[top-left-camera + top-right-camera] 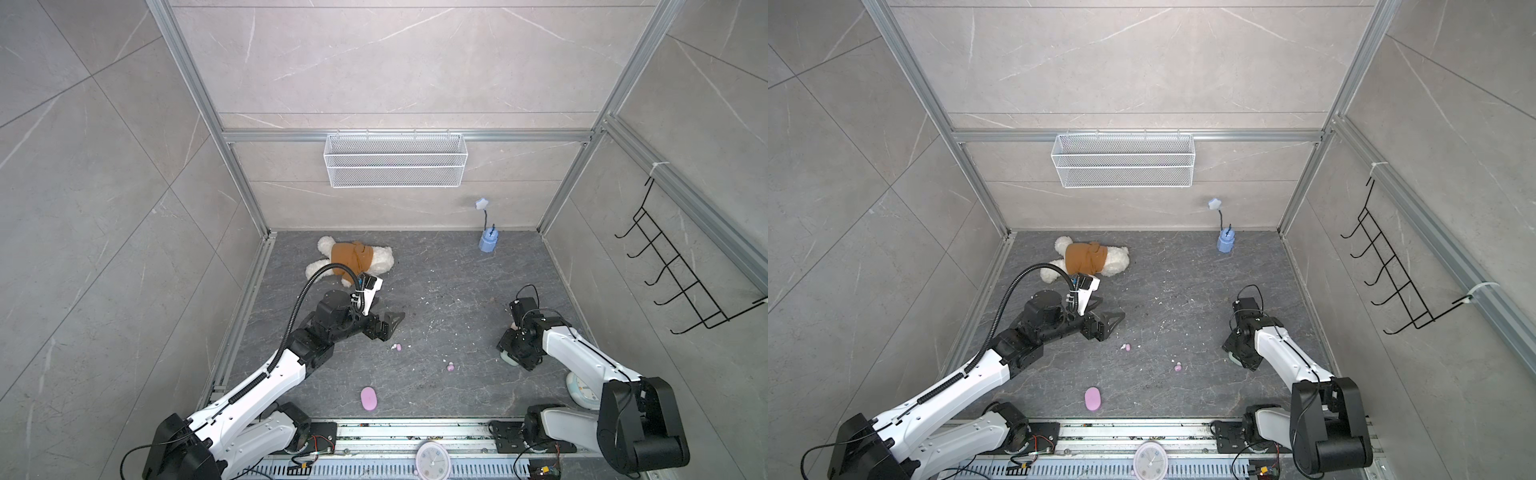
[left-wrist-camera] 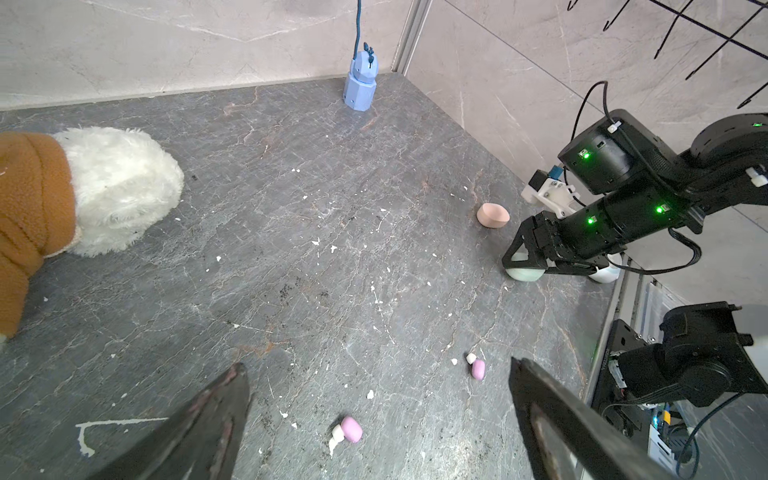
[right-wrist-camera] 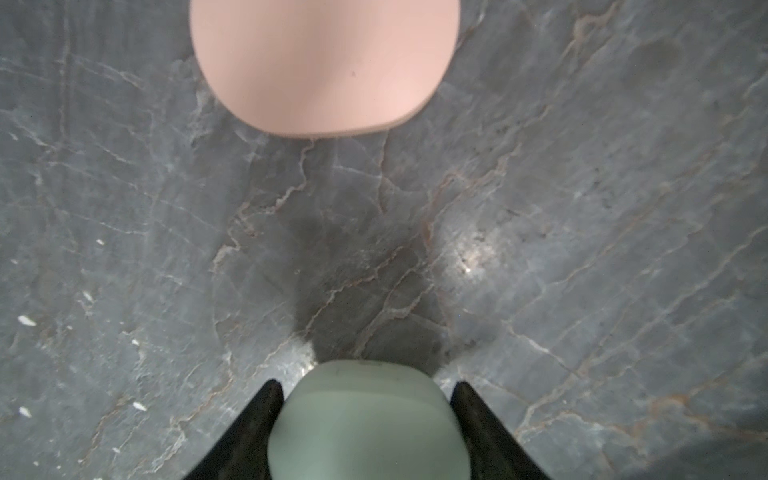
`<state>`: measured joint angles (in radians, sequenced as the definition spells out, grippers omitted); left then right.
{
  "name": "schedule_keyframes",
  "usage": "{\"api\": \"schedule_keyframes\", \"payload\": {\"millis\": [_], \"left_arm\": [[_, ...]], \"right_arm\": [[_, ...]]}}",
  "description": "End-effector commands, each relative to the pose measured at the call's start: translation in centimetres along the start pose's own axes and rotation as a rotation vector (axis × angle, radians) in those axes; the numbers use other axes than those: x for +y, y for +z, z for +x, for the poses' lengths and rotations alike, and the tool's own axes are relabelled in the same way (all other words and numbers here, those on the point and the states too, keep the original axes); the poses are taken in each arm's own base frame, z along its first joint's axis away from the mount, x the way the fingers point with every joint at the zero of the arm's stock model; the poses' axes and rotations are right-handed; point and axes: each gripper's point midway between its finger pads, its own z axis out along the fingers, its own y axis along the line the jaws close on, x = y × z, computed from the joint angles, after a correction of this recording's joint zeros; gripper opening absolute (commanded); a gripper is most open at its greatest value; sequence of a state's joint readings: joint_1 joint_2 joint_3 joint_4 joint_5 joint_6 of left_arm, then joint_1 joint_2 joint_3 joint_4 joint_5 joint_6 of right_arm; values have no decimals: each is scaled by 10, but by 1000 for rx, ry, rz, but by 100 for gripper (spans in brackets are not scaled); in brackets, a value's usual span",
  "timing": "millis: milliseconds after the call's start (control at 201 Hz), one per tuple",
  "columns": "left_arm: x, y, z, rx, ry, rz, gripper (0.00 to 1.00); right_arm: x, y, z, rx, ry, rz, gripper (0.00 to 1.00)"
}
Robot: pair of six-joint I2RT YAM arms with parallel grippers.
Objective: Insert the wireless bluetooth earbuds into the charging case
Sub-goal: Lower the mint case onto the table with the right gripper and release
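Left hand [image 2: 378, 363] gapes wide just beside a lilac earbud [image 2: 352, 429]; right hand [image 3: 365, 383] clasps the mint case [image 3: 365, 428].

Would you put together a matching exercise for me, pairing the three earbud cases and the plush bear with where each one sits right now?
Things:
1. lilac case
2. mint green case
3. peach-pink case
4. plush bear

Places:
A. between the jaws of the right gripper
B. lying at the far left part of the table
C. alone near the table's front edge
D. just ahead of the right gripper, apart from it

Pairs: 1-C, 2-A, 3-D, 4-B.
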<state>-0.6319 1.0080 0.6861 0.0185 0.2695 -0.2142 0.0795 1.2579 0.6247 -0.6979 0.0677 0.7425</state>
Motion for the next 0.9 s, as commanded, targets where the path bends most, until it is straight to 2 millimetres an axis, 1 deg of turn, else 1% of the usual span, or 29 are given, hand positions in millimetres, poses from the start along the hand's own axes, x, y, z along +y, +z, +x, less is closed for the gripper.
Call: {"api": "schedule_keyframes", "payload": {"millis": [0,154,279,363,448,538,617,662,697,742,801,891], "left_arm": [[-7,-6,-19,-47,-18,31,100],[-2,-9,-23,-44,-31,21,100],[4,-12,-27,-52,-48,7,100],[12,-15,-30,-56,-73,-10,100],[22,-19,-34,-63,-102,-26,100],[34,-25,-37,-76,-147,-39,100],[46,-29,-39,-83,-189,-44,100],[52,-31,-40,-87,-210,-51,100],[55,-31,-41,-87,-223,-48,100],[58,-33,-43,-88,-237,-50,100],[60,-33,-45,-92,-246,-46,100],[60,-34,-46,-90,-245,-42,100]], "right_arm": [[-5,6,0,-1,19,23,67],[-2,7,2,7,25,5,80],[-1,0,1,2,18,-5,86],[2,-15,-1,-16,-2,-26,89],[8,-35,-1,-40,-31,-68,90],[22,-58,5,-60,-104,-113,92],[44,-76,21,-67,-206,-180,92],[62,-86,34,-74,-282,-234,92],[72,-92,45,-73,-324,-259,92],[90,-101,61,-70,-400,-315,92],[107,-109,81,-71,-481,-363,92],[138,-119,120,-69,-644,-428,92]]}}
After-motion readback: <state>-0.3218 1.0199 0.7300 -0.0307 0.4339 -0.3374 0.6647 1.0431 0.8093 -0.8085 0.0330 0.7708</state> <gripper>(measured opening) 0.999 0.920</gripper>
